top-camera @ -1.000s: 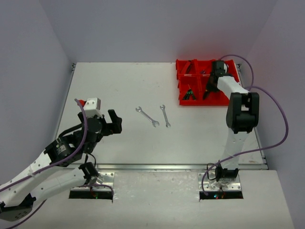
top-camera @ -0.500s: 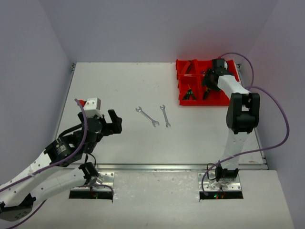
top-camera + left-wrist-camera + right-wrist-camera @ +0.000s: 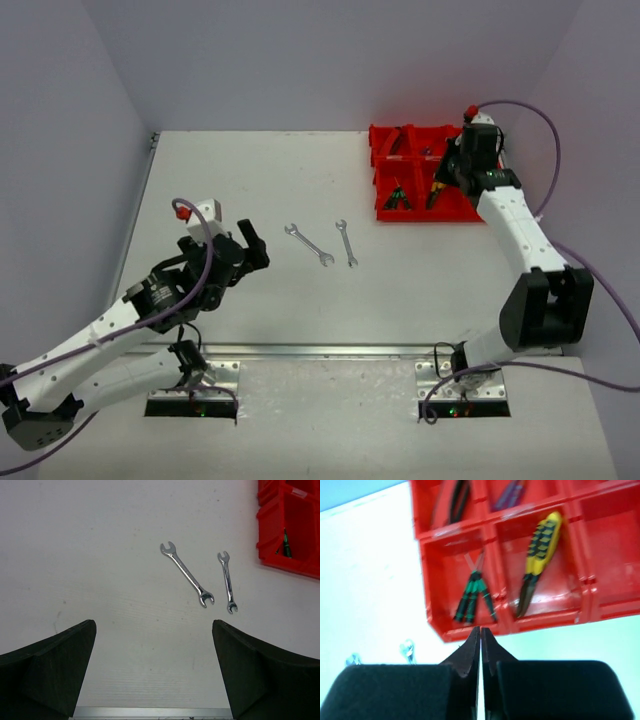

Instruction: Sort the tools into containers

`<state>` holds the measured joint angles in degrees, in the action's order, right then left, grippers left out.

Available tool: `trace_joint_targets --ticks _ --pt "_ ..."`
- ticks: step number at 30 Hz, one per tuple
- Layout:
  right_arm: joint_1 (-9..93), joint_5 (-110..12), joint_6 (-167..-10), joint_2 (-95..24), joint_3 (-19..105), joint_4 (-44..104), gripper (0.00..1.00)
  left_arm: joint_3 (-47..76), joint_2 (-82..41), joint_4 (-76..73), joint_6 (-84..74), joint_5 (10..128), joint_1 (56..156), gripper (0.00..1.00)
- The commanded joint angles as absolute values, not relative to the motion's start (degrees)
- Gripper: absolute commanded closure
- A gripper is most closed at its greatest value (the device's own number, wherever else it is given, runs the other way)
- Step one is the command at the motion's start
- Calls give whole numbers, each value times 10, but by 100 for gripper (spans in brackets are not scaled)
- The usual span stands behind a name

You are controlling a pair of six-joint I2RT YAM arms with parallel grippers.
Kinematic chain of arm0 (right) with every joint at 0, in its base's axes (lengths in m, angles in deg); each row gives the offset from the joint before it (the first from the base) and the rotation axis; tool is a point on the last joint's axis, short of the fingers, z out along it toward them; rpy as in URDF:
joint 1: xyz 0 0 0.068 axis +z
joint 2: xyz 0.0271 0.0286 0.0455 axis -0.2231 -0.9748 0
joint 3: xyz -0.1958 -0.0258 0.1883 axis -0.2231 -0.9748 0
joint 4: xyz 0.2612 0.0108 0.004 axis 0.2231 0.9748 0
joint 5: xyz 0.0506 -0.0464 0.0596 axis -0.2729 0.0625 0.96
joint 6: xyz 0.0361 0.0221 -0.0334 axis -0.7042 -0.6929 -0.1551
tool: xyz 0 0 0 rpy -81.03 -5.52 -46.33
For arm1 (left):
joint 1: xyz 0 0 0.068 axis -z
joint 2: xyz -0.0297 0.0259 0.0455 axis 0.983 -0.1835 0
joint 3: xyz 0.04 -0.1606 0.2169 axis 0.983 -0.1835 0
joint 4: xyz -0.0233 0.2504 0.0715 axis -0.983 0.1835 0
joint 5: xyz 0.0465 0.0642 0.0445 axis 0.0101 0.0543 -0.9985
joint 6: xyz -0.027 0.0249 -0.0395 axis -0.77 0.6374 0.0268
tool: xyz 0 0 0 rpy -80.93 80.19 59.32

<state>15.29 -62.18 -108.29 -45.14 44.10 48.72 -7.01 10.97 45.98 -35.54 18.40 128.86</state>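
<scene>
Two silver wrenches (image 3: 308, 244) (image 3: 346, 243) lie side by side mid-table; they also show in the left wrist view (image 3: 187, 574) (image 3: 227, 581). The red containers (image 3: 450, 212) stand at the far right. In the right wrist view the containers (image 3: 545, 617) hold yellow-handled pliers (image 3: 540, 555) in one front compartment and green/black screwdrivers (image 3: 475, 597) in the one to its left. Dark and purple-handled tools lie in the back row. My left gripper (image 3: 256, 248) (image 3: 153, 625) is open and empty, left of the wrenches. My right gripper (image 3: 443, 182) (image 3: 480, 629) is shut and empty, raised over the containers' front edge.
Grey walls enclose the table on the left, back and right. A metal strip runs along the table's near edge (image 3: 150, 712). A purple cable (image 3: 550, 130) loops from the right arm beside the containers.
My right gripper has lifted out of the front compartment, its arm swinging right; the yellow pliers now lie there. My left arm has moved only slightly.
</scene>
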Motion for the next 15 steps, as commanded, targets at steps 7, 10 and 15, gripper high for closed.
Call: trace_joint_targets --ticks 7,10,15 --pt "221 -458 -1081 -244 239 472 1 102 -224 413 -506 237 1242 0" --pt "223 -402 -1067 -248 231 479 1 159 -294 421 -513 261 1224 0" --pt "276 -438 -1050 -345 287 524 3 160 -278 450 -549 220 1201 0"
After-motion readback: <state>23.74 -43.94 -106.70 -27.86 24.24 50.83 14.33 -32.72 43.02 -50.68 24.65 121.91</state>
